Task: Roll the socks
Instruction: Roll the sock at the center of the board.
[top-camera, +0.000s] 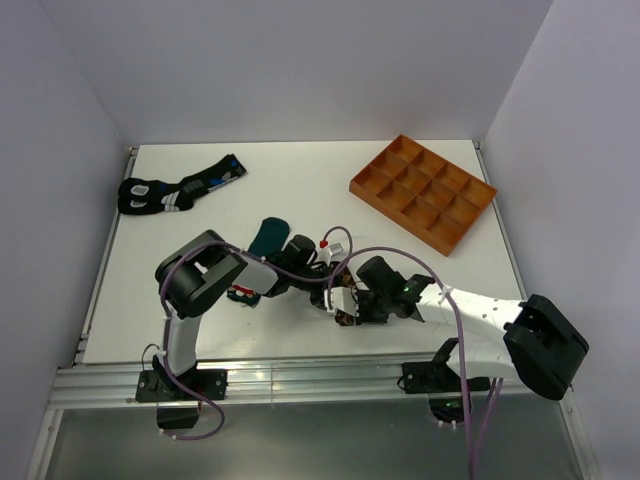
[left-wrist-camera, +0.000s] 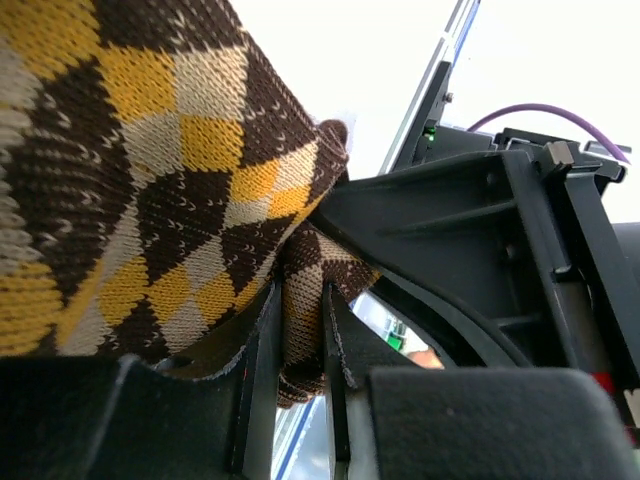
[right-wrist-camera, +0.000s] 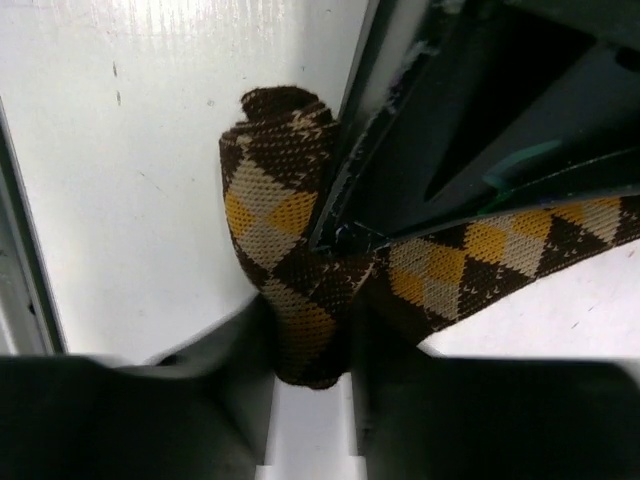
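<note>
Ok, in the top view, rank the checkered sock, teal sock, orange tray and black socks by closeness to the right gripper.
1. checkered sock, between the fingers of the right gripper.
2. teal sock, just back-left.
3. orange tray, back right.
4. black socks, far back-left corner.

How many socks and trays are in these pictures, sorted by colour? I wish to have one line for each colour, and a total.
black-and-blue socks: 1 heap (one sock or a pair, cannot tell)
teal sock: 1
brown argyle sock: 1
orange tray: 1
Total: 4
</note>
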